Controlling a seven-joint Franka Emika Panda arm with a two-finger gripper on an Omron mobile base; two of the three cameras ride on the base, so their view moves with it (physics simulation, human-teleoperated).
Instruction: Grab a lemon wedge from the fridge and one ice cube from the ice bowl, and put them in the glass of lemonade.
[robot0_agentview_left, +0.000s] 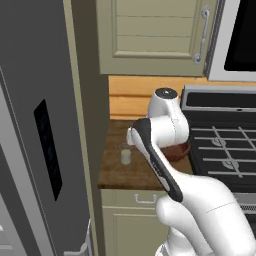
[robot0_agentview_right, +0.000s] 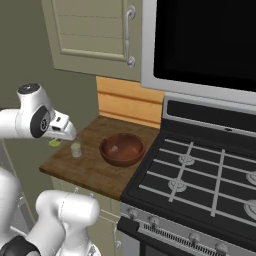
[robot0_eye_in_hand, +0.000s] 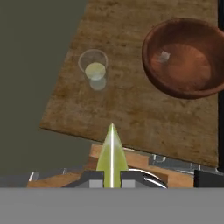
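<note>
In front of me is a small brown wooden counter (robot0_agentview_right: 90, 170). At three o'clock sits a black stove (robot0_agentview_right: 200, 185). Beige cabinets (robot0_agentview_left: 150, 35) hang up at twelve o'clock.

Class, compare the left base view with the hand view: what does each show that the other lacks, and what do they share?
Left base view alone: the fridge with its black dispenser panel, the stove. Hand view alone: the lemon wedge gripped in the hand, an ice cube in the ice bowl. Both: the glass of lemonade on the wooden counter.
</note>
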